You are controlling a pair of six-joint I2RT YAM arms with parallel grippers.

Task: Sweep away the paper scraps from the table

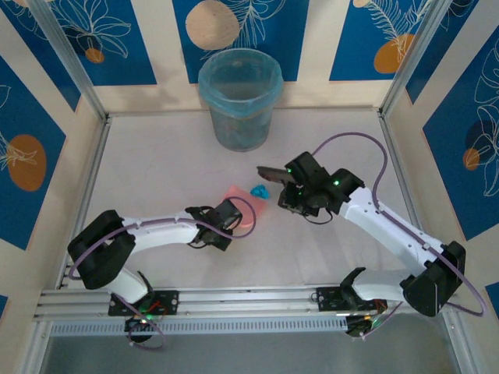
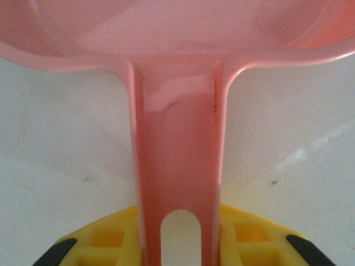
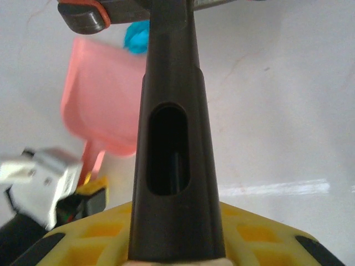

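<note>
- Yellow-padded left end effector [image 1: 226,218] [image 2: 177,252] sits just left of the pink dustpan [image 1: 238,199] [image 3: 105,105], on its near side. Its jaws are drawn in narrow on the pan's flat, slotted handle [image 2: 177,166], which runs straight out between the two fingers.
- The dustpan lies flat on the pale table [image 1: 156,171], roughly mid-table, with its handle pointing back to the left arm and its wide mouth turned away from that arm. In the left wrist view its curved back wall spans the top of the frame.
- One paper scrap [image 1: 259,191] [image 3: 137,37], a crumpled cyan wad, lies on the table just right of the dustpan, at the corner of its open mouth. Whether it touches the pan's lip I cannot tell.
- The dark brush [image 1: 273,173] has its head just past the scrap, to the right of the dustpan and slightly farther back. Its dark shaft with an oval slot [image 3: 172,138] runs back from there.
- The right end effector [image 1: 302,195] [image 3: 177,249] is to the right of the dustpan and apart from it, clamped tight on the brush shaft with a yellow pad on either side.
- A translucent bin with a blue liner [image 1: 239,97] stands on the table well behind the dustpan, against the far wall.
</note>
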